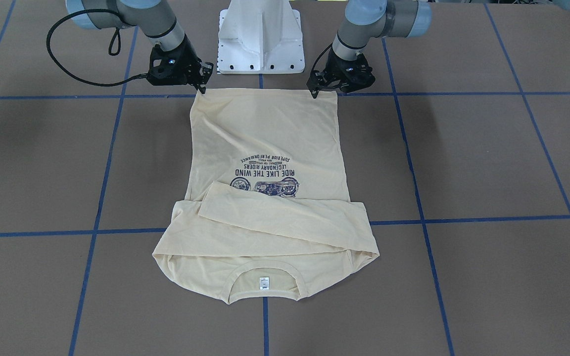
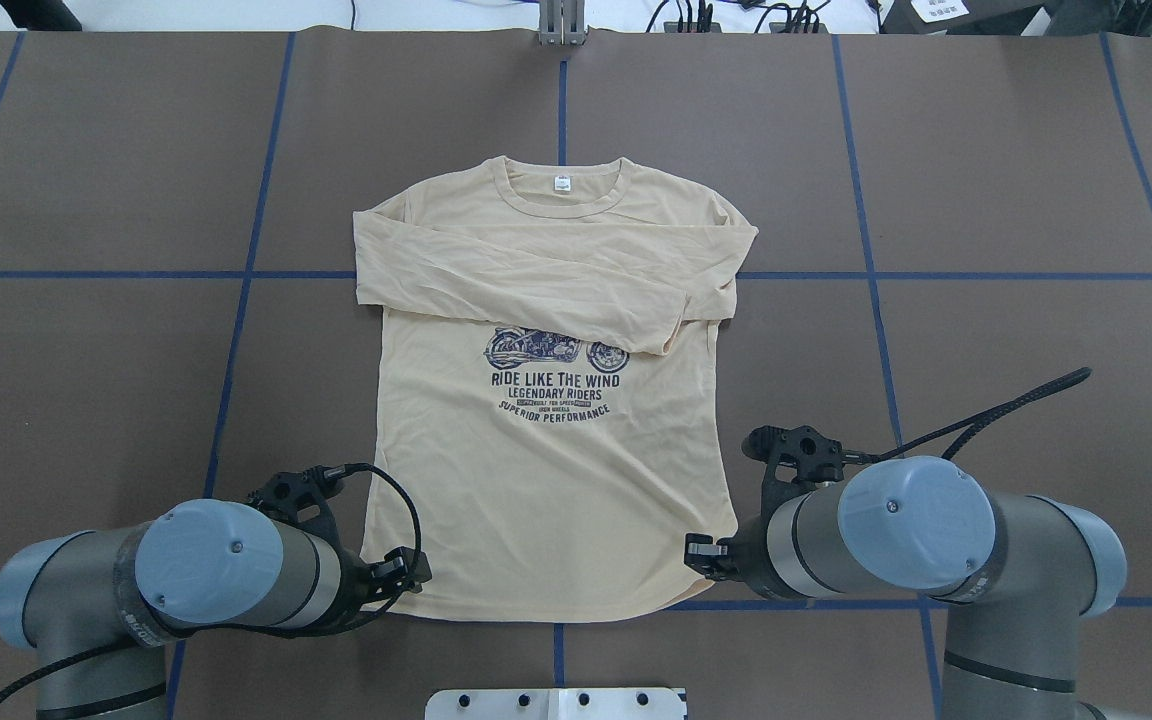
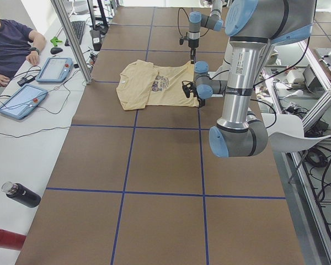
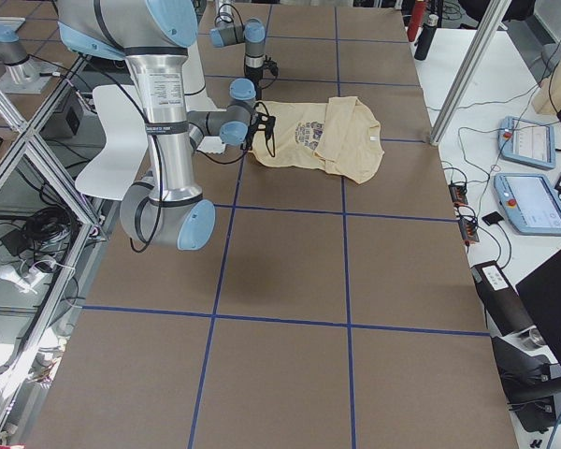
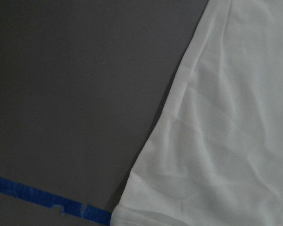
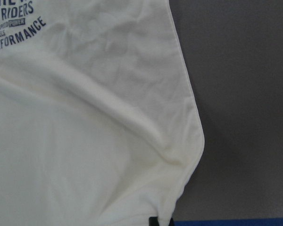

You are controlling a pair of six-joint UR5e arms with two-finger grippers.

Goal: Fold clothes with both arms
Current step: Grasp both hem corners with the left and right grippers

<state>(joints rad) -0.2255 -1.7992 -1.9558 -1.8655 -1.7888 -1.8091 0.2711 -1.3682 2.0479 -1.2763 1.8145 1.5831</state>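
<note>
closest to the robot, both grippers are down at the two hem corners of the t-shirt (image 2: pixel 546 480). it lies flat and print-up in the middle of the worktop (image 2: pixel 986 180), hem toward the robot. the left gripper (image 1: pixel 314 92) is at the corner on its own side and the right gripper (image 1: pixel 202 89) is at the other. the right one is pressed together, most likely on cloth, but i honestly can't tell if the left one is too or is just parked there spread. in the front view the right one ends in one dark tip right at the corner. the right wrist view shows fabric rucked toward the bottom edge, which fits a pinch. the left wrist view only shows the corner lying by a blue tape line (image 5: pixel 37 193).

my read: this is the bottom-to-top fold, hem going up to the collar. to do it well, each pinch should catch both layers of the hem (image 2: pixel 536 612), not just the top one. lift both corners together and level, so the hem runs straight between them, and high enough that the body doesn't drag.

further out the print (image 2: pixel 556 385) lies flat, then the sleeves (image 2: pixel 536 290) are crossed over the chest. i'd carry the hem over those gently so they don't get shoved out of place. land it just short of the collar (image 2: pixel 561 207) and neck label (image 2: pixel 562 184) at the far end, edges lined up with the shoulders.
</note>
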